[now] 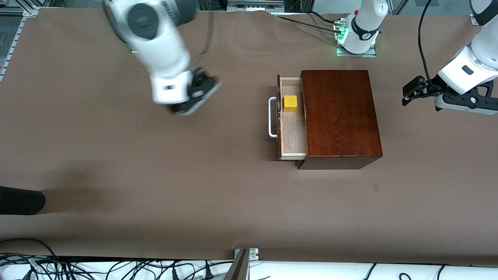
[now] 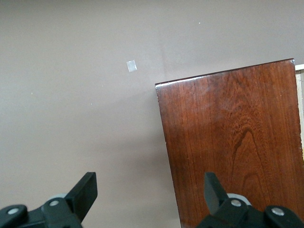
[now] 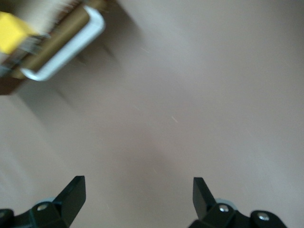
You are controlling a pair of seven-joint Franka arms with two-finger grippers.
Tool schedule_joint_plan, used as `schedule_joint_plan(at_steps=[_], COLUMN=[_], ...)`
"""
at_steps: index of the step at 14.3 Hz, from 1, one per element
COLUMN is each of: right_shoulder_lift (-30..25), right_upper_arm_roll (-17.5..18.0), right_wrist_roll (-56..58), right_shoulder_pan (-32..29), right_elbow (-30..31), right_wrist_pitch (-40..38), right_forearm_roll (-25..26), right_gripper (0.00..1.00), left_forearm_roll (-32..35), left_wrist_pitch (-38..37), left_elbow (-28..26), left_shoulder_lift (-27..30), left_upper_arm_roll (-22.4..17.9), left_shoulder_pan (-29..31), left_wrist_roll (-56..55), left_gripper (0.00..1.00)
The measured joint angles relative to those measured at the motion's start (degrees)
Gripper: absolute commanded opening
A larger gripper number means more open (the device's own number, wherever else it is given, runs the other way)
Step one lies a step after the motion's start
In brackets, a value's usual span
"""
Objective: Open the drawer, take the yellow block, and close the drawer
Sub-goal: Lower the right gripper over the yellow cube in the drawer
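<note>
The dark reddish-brown wooden box stands on the table. Its drawer is pulled partly out toward the right arm's end, with the white bar handle in front. The yellow block sits in the drawer's pale interior. My right gripper is open and empty over bare table, away from the handle; the handle and the block show in the right wrist view. My left gripper is open and empty, waiting beside the box at the left arm's end; the box top shows in the left wrist view.
Brown paper covers the table. A dark object lies at the right arm's end, near the front camera. Cables run along the table's near edge. A small pale mark lies on the paper by the box.
</note>
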State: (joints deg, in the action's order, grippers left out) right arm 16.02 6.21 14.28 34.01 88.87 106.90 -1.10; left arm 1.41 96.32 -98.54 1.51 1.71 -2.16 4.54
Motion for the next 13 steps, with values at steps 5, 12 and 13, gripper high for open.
schedule_joint_plan(at_steps=[5,12,13], right_shoulder_lift=[11.2,22.1,23.3], right_upper_arm_roll=[0.0,-0.2,-0.2], right_wrist_roll=[5.6,9.4,9.4], right_shoulder_pan=[12.8,17.9,18.6], right_elbow=[-8.0,-21.7,-22.6], right_wrist_pitch=[7.9,8.2,8.5], right_forearm_roll=[5.4,7.6,8.5], right_gripper=[1.0,1.0,1.0], left_forearm_roll=[0.0,0.0,0.0], left_wrist_pitch=[0.0,0.0,0.0], left_elbow=[0.0,0.0,0.0], left_shoulder_lift=[0.0,0.0,0.0], left_upper_arm_roll=[0.1,0.1,0.1], left_shoulder_pan=[0.0,0.0,0.0], left_wrist_roll=[0.0,0.1,0.1], left_gripper=[1.0,1.0,1.0])
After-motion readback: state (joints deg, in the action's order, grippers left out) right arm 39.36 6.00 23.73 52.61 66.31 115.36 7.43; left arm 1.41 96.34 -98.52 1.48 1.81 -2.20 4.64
